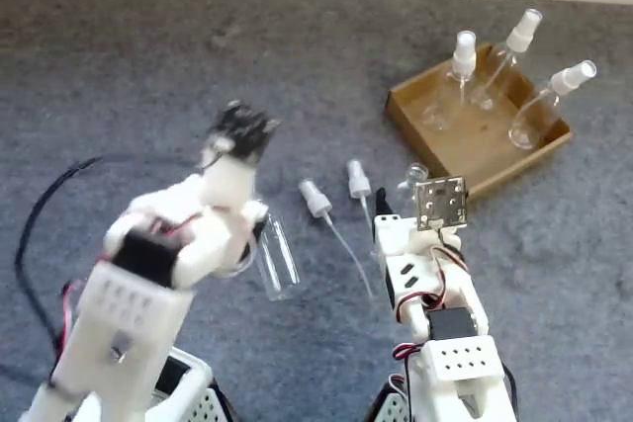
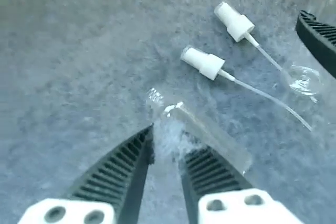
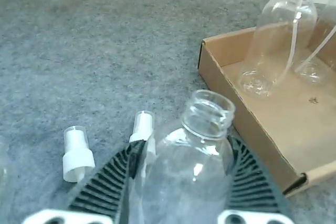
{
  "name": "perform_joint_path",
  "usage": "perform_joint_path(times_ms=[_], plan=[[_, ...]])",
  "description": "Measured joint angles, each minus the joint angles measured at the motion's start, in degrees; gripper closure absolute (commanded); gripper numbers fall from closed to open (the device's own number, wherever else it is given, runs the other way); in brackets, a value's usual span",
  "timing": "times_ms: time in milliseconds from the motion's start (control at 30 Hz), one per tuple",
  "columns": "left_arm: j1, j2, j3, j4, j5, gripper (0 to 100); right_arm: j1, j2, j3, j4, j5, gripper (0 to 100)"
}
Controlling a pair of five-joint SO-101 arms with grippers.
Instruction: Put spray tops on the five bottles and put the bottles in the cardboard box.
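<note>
Gripping an uncapped clear bottle (image 3: 184, 177) upright between its jaws, the right gripper (image 3: 186, 145) is holding it just beside the cardboard box (image 1: 423, 150), where three topped bottles (image 1: 499, 66) are sitting. The left gripper (image 2: 167, 148) is hovering with its jaws slightly parted over a second uncapped bottle (image 2: 202, 129) that is lying on the grey carpet (image 1: 148, 66), though whether they are touching it cannot be told. Two loose spray tops (image 1: 316, 198) are lying near each other between the two uncapped bottles.
</note>
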Motion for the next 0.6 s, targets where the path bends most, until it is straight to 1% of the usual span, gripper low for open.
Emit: perform_joint_path(times_ms=[300,433,600], plan=[[6.2,27.3,-17.8,0.0,8.5,100,1.0,0.0,0.0,0.0,0.0,87.0],[6.5,38.0,-23.1,0.0,12.2,100,2.5,0.0,0.0,0.0,0.0,87.0],[6.2,47.5,-30.2,-0.1,18.7,100,2.8,0.0,0.0,0.0,0.0,87.0]])
